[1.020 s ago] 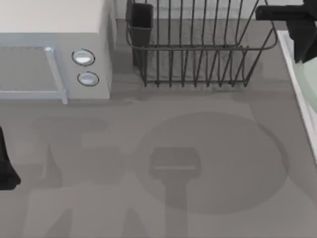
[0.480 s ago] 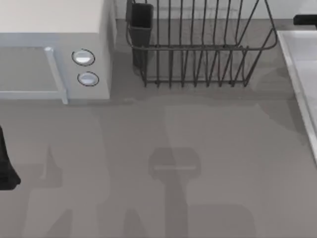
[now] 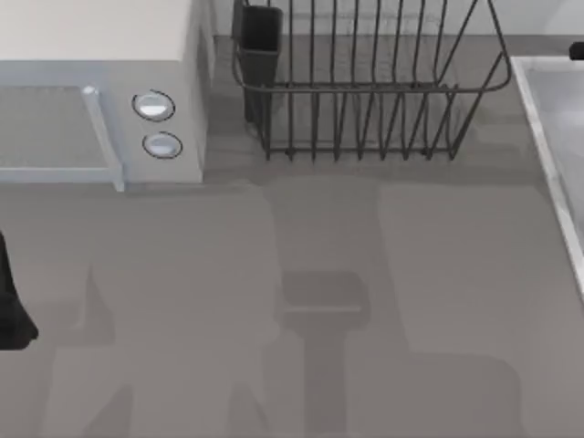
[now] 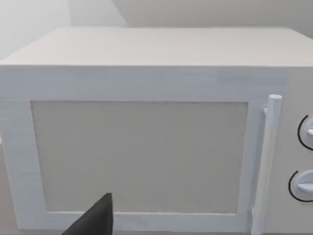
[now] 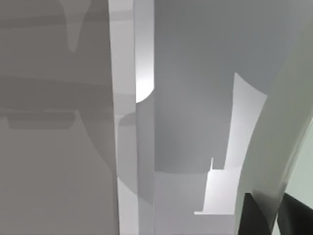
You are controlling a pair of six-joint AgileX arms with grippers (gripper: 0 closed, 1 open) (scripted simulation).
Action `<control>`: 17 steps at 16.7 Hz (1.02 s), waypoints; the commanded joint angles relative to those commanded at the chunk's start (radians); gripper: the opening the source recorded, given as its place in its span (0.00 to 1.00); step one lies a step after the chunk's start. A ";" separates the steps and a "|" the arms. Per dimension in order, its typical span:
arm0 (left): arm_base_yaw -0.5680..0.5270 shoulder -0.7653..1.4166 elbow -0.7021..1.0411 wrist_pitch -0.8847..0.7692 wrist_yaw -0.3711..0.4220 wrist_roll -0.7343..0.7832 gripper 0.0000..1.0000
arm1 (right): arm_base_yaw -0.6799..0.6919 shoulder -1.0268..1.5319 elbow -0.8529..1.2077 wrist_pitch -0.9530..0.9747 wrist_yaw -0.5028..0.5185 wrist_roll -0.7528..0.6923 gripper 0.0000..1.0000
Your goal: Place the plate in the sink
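In the right wrist view, the plate curves just beside the right pincer above the sink; finger state cannot be told.

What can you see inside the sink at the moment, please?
The top view shows the sink's bare grey floor. The right wrist view shows the plate's pale green curve over the basin; whether it rests there is hidden.

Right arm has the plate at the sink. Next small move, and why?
Probably ease it straight down a little. The right gripper pinches the plate by its edge, and the plate hangs over the sink interior, not yet resting on it. The left gripper is parked at the table's left.
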 joint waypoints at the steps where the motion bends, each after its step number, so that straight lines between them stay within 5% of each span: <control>1: 0.000 0.000 0.000 0.000 0.000 0.000 1.00 | 0.000 0.000 0.000 0.000 0.000 0.000 0.08; 13: 0.000 0.000 0.000 0.000 0.000 0.000 1.00 | 0.000 0.000 0.000 0.000 0.000 0.000 0.98; 17: 0.000 0.000 0.000 0.000 0.000 0.000 1.00 | 0.000 0.000 0.000 0.000 0.000 0.000 1.00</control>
